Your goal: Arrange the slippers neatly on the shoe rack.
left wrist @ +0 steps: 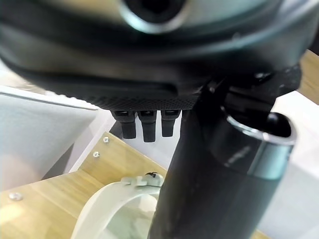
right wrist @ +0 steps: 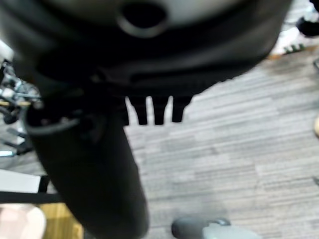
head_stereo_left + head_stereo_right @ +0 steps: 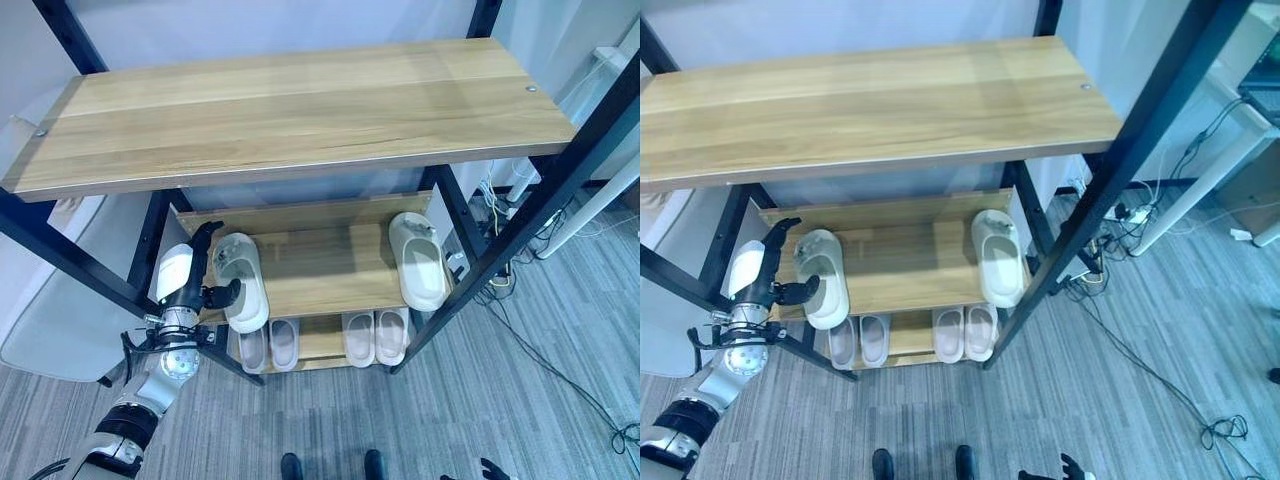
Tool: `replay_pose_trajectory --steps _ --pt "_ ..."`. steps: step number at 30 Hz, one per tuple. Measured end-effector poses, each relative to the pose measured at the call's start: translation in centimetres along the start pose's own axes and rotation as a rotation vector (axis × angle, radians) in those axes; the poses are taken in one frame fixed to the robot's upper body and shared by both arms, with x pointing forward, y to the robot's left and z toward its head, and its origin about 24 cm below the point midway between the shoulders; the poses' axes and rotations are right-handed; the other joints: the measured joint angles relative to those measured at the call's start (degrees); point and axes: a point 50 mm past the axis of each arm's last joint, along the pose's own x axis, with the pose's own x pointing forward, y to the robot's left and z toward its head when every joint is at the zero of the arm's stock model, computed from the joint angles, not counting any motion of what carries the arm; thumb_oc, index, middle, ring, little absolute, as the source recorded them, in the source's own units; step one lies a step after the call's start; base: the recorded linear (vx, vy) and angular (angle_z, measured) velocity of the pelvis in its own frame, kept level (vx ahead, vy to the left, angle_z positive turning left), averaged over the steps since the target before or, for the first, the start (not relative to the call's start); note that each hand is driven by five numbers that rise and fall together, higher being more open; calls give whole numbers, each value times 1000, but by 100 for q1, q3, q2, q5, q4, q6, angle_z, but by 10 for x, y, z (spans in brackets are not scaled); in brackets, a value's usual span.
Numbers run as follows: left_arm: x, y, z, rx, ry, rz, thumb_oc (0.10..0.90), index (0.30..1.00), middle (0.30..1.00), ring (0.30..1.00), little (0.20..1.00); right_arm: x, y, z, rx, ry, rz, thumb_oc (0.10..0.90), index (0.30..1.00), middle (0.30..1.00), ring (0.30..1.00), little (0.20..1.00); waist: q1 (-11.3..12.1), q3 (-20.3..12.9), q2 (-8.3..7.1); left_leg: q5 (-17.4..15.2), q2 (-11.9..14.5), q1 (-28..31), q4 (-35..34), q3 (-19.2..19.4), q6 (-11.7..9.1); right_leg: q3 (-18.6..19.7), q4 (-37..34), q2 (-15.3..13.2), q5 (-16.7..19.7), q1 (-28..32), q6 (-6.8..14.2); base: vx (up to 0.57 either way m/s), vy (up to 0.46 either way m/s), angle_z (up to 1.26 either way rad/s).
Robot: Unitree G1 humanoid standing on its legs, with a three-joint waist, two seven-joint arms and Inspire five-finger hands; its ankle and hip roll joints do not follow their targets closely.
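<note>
Rack: a black metal-framed shoe rack (image 3: 590, 140) with three pale wooden shelves, a broad top shelf (image 3: 300, 110), a middle shelf (image 3: 320, 265) and a low bottom shelf (image 3: 318, 345), standing on grey striped carpet (image 3: 500, 400).

Left slipper: a cream rubber slipper with a broad strap (image 3: 243, 280) lies at 9 o'clock on the middle shelf, its long axis running front to back and its near end overhanging the shelf's front edge.

Right slipper: a second cream rubber slipper (image 3: 420, 260) lies at 3 o'clock on the same shelf, well apart from the first.

Bottom shelf: two pairs of pale slippers, one pinkish pair (image 3: 268, 345) towards 7 o'clock and one cream pair (image 3: 376, 336) towards 5 o'clock, each pair set side by side.

Left hand: the dark left hand (image 3: 190, 275) sits at the left slipper's outer side, fingers fairly straight and spread upward, thumb reaching across to touch the slipper's edge; it grips nothing.

Right hand: the right hand (image 2: 149, 107) hangs over the carpet, fingers straight and relaxed, holding nothing.

Surroundings: a white power strip with cables (image 3: 500, 205) lies at 3 o'clock beside the rack.
</note>
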Motion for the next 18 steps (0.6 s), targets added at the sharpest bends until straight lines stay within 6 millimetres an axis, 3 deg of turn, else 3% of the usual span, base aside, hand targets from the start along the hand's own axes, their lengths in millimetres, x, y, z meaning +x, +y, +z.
replay_pose_trajectory --steps 7,18 --pt "1 1 1 -6 1 4 800 900 900 900 900 0 0 -1 -1 2 0 800 900 900 900 900 -83 5 7 0 -2 -28 -1 20 0 17 -1 -3 0 -36 0 1 1 0" --pt "24 8 7 22 -9 37 800 900 900 900 900 0 0 -1 1 5 -3 800 900 900 900 900 -96 16 26 0 3 -122 0 51 0 47 2 2 13 -127 -11 13 2 -1"
